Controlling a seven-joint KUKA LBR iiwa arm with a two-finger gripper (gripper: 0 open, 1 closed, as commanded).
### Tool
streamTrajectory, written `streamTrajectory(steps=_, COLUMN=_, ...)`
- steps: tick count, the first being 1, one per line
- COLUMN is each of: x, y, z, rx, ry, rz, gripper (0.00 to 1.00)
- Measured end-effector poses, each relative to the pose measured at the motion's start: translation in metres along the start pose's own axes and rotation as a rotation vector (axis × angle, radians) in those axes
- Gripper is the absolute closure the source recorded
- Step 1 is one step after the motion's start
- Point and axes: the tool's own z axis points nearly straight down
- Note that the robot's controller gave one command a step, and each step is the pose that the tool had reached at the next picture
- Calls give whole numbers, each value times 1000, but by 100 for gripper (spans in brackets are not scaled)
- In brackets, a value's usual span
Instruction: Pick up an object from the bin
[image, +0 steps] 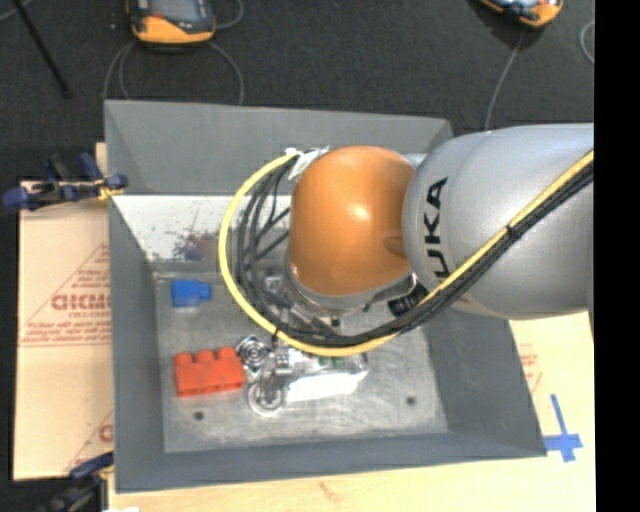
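Metal parts of my gripper (266, 374) stick out from under the arm's orange cover, low over the bin floor in the front middle. A red toy brick (208, 372) with studs on top lies flat just to their left, close to or touching them. A pale silver-white thing (325, 382) lies directly to the right of the gripper; I cannot make out whether it is held. A small blue block (190, 292) lies further back on the left, well apart from the gripper.
The arm and its orange cover with looped cables hang over the bin's middle and right, hiding the floor beneath. Bare floor shows along the front and in the left rear corner. The sloping walls are close on all sides.
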Motion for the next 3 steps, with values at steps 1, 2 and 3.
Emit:
streamTrajectory(steps=1, x=-13, y=27, z=123, rx=1, ry=-17, rz=-430, gripper=0)
streamTrajectory(steps=2, x=-15, y=29, z=119, rx=-3, ry=-24, rz=-425, gripper=100)
streamTrajectory(steps=3, x=-21, y=40, z=1, rx=1, ry=-17, rz=-412, gripper=100)
